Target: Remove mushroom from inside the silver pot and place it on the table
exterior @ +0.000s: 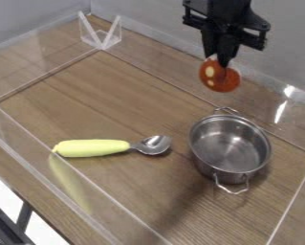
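The hand [220,59] hung in the upper right of the frame, black fingers pointing down and clamped tight on the mushroom [220,75], whose red-orange cap showed just below the fingertips with a sliver of pale stem beside it. So the mushroom was up in the air, clear of everything, held above the desk [129,105] and above the far side of the pot [230,147]. The pot sat in the lower right, shiny and empty inside, well apart from the load.

To the left of the pot lay a spoon [111,146], yellow handle pointing left, metal bowl just beside the pot's rim. A small clear stand [101,34] stood in the upper left corner, near the low clear walls.

The lift out looked done; what remained, by my reading, was the set-down. To do that well, the hand would want to travel to bare wood, well away from the pot's rim and clear of the spoon; the open planks in the centre or upper middle offered plenty of room. Lower it straight, bring the mushroom to the wood before the fingers part, because a rounded cap dropped from height could roll toward the walls or back against the pot. Then lift straight up so the fingers don't drag it.
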Available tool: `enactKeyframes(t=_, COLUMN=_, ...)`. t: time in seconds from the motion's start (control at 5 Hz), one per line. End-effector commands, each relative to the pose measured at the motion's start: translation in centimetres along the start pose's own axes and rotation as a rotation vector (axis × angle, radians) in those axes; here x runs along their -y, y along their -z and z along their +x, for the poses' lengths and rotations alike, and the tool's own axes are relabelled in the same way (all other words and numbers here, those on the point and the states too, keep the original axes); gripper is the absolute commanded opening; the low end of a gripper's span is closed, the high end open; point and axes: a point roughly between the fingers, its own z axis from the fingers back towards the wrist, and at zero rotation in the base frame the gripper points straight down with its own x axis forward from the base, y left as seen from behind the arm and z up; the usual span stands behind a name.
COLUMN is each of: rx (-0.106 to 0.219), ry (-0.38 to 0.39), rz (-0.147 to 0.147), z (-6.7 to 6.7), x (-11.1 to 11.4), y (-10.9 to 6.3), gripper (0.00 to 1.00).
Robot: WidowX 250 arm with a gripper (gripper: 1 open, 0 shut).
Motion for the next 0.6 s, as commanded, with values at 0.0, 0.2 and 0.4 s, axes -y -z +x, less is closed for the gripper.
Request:
enactKeyframes(t=0.0, rx=0.064, ry=-0.007, rz=0.01, z=1.3, x=-0.8, y=-1.2, gripper=0.0)
enactKeyframes(t=0.2, rx=0.051, ry=-0.001, rz=0.017, z=1.7, x=-1.1, y=0.0, gripper=0.0)
enactKeyframes(t=0.4, rx=0.04, ry=0.005, rz=0.022, z=1.9, x=-1.3, y=1.0, gripper=0.0)
